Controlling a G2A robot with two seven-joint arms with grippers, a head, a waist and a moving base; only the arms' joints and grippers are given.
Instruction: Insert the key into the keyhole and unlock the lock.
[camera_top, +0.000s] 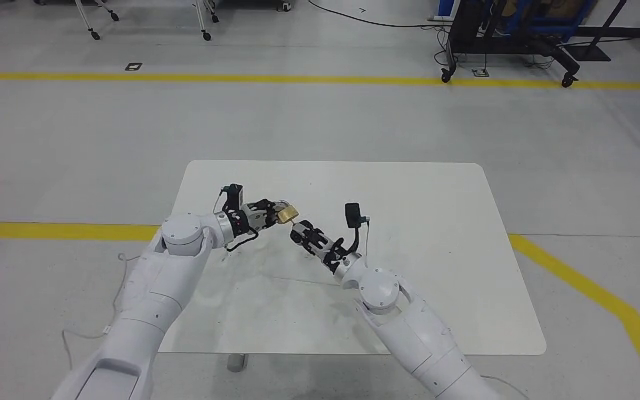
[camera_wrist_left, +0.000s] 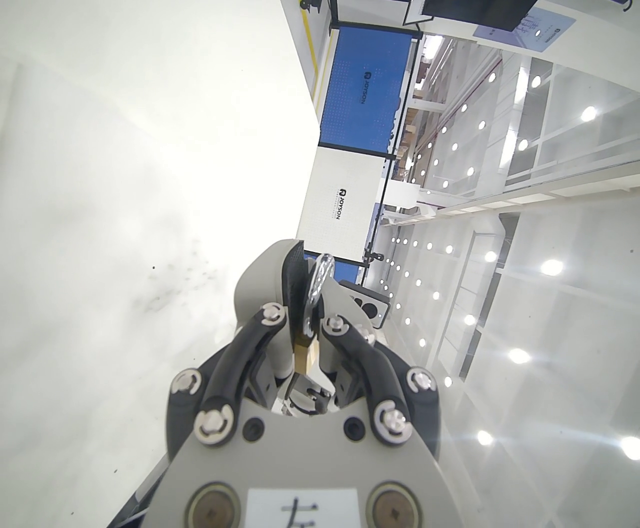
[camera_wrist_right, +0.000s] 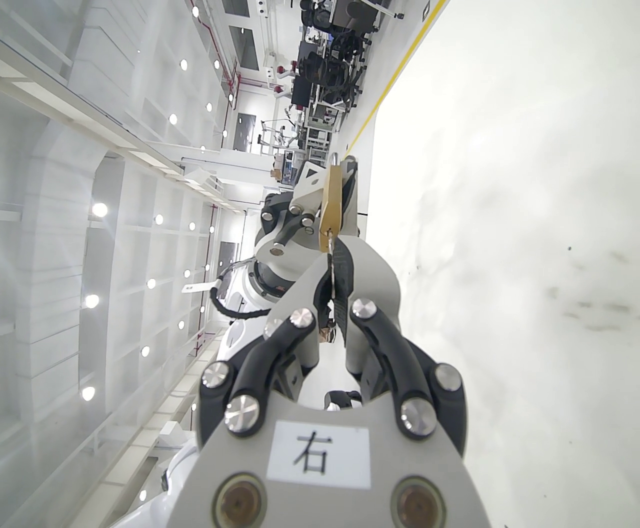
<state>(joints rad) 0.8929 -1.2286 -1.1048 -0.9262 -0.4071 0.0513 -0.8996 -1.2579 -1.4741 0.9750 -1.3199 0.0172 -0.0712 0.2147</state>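
top view: the left gripper (camera_top: 274, 211) is held above the white table (camera_top: 430, 200), near the middle of its left half. its fingers are closed on a brass lock (camera_top: 288, 213). the lock projects from the fingertips toward the right gripper (camera_top: 299, 232). the right gripper points back at the lock from the robot's right, and its tips sit just beside the brass body. both are held above the table surface.

left wrist view: the left gripper (camera_wrist_left: 312, 295) is clamped on the lock (camera_wrist_left: 306, 352). the brass body sits low between the two fingers (camera_wrist_left: 265, 285). a silver metal part of the lock rises along the black pad toward the fingertips. the pale table surface lies to one side.

right wrist view: the right gripper (camera_wrist_right: 337, 280) is closed on the key (camera_wrist_right: 331, 267). the key is a thin silver blade, seen edge-on and pinched between the black pads. the blade points straight away from the wrist, in line with the lock (camera_wrist_right: 331, 205). its tip meets the near end face of the brass body, at the keyhole. the depth of entry cannot be told. beyond it, the left gripper grips the lock from the far side, with the silver shackle just showing at the far end. the white table runs alongside both grippers.
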